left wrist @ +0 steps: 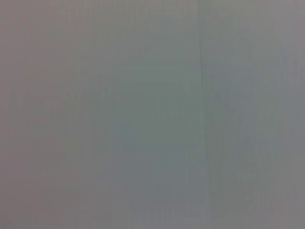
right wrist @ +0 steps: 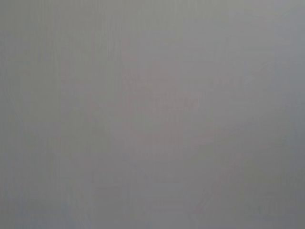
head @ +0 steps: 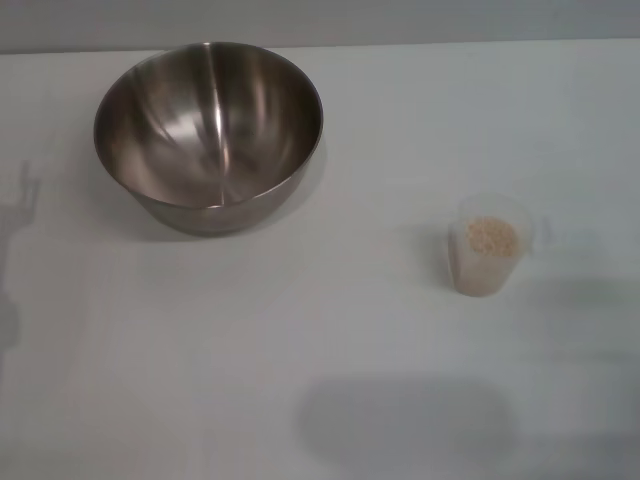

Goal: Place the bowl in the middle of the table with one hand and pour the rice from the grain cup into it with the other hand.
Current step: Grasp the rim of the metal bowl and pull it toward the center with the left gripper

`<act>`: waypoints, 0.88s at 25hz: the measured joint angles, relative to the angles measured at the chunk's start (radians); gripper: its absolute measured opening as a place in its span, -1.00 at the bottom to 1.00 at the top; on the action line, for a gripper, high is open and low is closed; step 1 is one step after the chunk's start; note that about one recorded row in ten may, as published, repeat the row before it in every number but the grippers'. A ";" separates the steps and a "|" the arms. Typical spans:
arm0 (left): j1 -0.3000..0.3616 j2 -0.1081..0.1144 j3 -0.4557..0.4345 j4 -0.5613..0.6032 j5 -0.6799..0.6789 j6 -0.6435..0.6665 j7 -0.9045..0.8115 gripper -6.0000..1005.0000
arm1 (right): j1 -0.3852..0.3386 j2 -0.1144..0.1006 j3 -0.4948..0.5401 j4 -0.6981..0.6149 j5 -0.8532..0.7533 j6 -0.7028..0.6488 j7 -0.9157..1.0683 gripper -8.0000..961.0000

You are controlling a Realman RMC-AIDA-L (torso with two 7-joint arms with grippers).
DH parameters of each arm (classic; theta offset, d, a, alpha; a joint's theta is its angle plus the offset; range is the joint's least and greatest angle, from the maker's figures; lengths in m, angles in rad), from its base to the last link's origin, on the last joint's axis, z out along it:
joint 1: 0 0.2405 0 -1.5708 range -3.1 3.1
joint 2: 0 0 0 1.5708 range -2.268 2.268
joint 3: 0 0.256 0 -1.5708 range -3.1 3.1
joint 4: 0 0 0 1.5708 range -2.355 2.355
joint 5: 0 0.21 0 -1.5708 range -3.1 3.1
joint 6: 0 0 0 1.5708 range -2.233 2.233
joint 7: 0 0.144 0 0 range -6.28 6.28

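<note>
In the head view the stainless-steel bowl point(head: 209, 135) stands upright and empty at the far left of the white table point(head: 330, 330). The clear plastic grain cup point(head: 489, 247) stands upright at the right, with rice point(head: 491, 236) inside it and a small handle on its right side. Neither gripper shows in any view. Both wrist views show only a plain grey surface.
The table's far edge runs along the top of the head view, with a grey wall behind it. Faint shadows lie at the left edge and at the near middle of the table.
</note>
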 joint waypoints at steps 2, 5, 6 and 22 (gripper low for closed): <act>0.000 0.000 0.000 0.000 0.000 0.000 0.000 0.51 | 0.002 0.000 -0.003 0.002 0.000 -0.003 0.000 0.57; -0.001 0.001 0.000 0.000 0.000 0.000 0.000 0.51 | 0.004 0.000 -0.005 0.002 0.001 -0.005 0.000 0.57; -0.001 0.001 0.000 0.000 0.000 0.000 0.000 0.51 | 0.003 0.000 -0.005 0.002 0.001 -0.005 0.000 0.57; -0.097 0.058 -0.003 -0.162 0.030 -0.151 0.115 0.52 | -0.004 0.000 -0.007 0.025 -0.002 -0.003 0.000 0.56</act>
